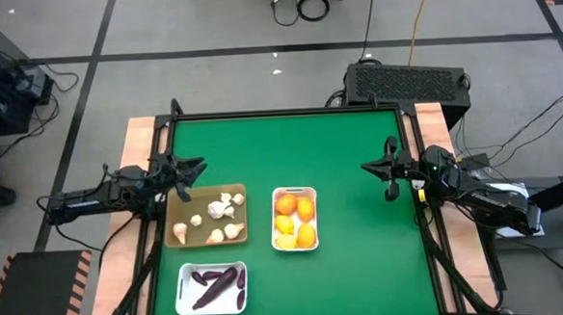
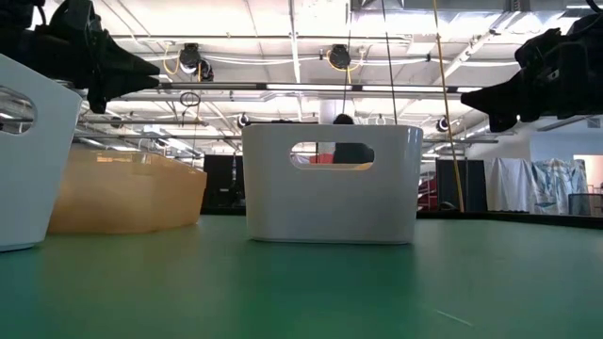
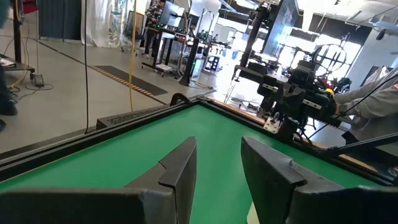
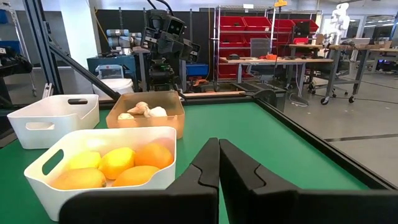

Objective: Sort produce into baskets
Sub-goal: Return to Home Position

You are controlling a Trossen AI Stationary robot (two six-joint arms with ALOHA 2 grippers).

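Produce (image 1: 304, 209) is sorted into three baskets (image 1: 293, 190) toward the table's (image 1: 364, 259) left edge; the left gripper (image 1: 192, 179) (slightly parted, empty) is seen at a corner of the tan basket (image 1: 244, 217), the right gripper (image 1: 367, 166) closed at the right edge.

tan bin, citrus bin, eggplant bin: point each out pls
Tan bin (image 4: 149, 122): right wrist view, on its front wall.
Citrus bin (image 1: 293, 189): high view, on its rim.
Eggplant bin (image 4: 62, 124): right wrist view, on its outer wall below the handle slot.
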